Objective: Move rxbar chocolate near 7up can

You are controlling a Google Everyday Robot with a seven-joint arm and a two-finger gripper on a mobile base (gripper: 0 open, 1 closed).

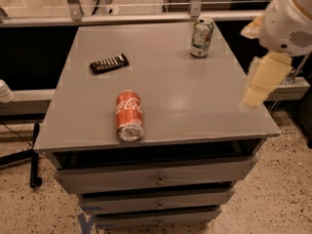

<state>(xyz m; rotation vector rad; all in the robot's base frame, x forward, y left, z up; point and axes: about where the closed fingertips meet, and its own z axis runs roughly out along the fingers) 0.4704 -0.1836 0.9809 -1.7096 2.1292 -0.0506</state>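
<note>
Camera view: you have one view, looking down on a grey drawer cabinet.
Landmark: the red Coca-Cola can lies on its side on the cabinet top near the front edge, silver end towards you.
Drawers: three drawer fronts sit below the landmark can. You cannot see what is in them.
7up can: the 7up can stands upright, well behind and to the right of the landmark can, near the far edge. Its inside is not visible to you.
Rxbar chocolate, place: the rxbar chocolate lies flat behind and slightly left of the landmark can, apart from it and well apart from the 7up can.
Rxbar chocolate, look: flat black wrapper with pale lettering, set at a slight angle.
Gripper: the gripper hangs to the right of the landmark can, over the cabinet's right edge, touching neither can nor bar.
Gripper state: you cannot tell how far open it is. Nothing shows in its hold.
</note>
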